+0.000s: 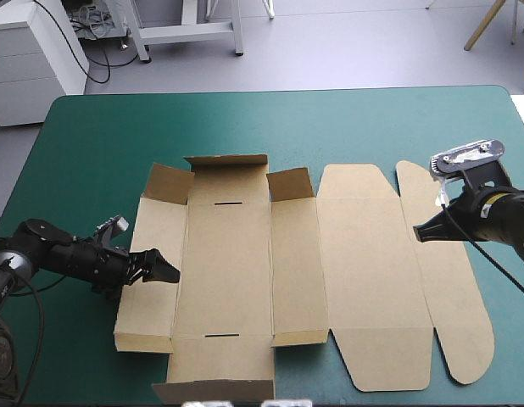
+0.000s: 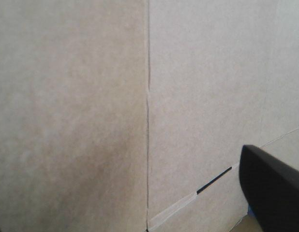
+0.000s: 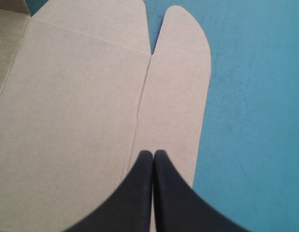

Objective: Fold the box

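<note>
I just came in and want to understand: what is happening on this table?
A brown box lies mostly flat on the teal-green table, only small corner flaps raised. The left gripper, open, is at its left side panel. The right gripper, shut, is over the rounded flap at the right end.

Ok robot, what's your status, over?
Left gripper open at left panel of the box. Right gripper shut, over the rounded end flap. Box mostly flat. Nothing in the way.

Lab: teal-green table (image 1: 347, 127), white drawer cabinet (image 1: 33, 59), loose cables (image 1: 92, 24) on grey floor (image 1: 347, 51).
</note>
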Action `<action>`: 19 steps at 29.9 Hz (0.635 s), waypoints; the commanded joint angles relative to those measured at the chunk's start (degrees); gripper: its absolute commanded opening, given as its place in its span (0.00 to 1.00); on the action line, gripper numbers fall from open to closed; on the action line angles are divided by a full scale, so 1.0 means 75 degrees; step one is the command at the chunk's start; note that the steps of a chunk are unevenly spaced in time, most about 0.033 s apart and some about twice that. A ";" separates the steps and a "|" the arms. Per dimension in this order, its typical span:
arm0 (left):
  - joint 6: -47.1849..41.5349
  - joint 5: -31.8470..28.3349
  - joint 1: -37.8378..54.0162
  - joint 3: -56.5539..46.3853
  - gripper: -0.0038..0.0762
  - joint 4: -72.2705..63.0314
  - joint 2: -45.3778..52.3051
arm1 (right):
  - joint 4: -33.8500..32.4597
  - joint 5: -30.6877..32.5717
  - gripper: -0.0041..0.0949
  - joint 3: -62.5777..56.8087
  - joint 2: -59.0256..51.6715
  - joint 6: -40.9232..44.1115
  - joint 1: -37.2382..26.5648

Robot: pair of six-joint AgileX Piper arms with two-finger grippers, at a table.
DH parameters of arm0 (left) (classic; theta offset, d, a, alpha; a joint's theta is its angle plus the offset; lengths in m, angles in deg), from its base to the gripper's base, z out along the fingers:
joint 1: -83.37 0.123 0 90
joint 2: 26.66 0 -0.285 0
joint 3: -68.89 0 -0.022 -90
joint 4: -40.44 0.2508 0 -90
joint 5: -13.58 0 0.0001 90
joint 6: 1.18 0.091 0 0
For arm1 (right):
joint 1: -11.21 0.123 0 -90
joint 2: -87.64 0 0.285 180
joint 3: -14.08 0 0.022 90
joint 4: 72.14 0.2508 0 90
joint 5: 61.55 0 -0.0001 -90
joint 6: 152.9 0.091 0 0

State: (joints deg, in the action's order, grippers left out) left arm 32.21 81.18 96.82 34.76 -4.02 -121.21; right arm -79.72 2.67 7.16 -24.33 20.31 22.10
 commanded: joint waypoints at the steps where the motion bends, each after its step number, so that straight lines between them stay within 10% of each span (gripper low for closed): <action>1: 0.0011 0.0070 -0.0194 -0.0087 0.96 -0.0122 -0.0003 | -0.0103 -0.0366 0.02 0.0184 -0.0142 -0.0059 -0.0050; 7: -0.0041 -0.0259 -0.0194 -0.0087 0.74 -0.0122 -0.0003 | -0.0103 -0.0366 0.02 0.0184 -0.0142 -0.0059 -0.0050; 13: -0.0138 -0.0802 -0.0194 -0.0087 0.07 -0.0107 -0.0003 | -0.0103 -0.0352 0.02 0.0184 -0.0142 -0.0081 -0.0050; 19: -0.0234 -0.1058 -0.0194 -0.0087 0.04 0.0072 -0.0003 | -0.0103 -0.0352 0.02 0.0184 -0.0142 -0.0081 -0.0050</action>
State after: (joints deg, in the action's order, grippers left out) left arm 31.13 76.03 95.79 33.42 -4.27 -122.39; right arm -79.72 2.67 7.16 -24.33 20.07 22.10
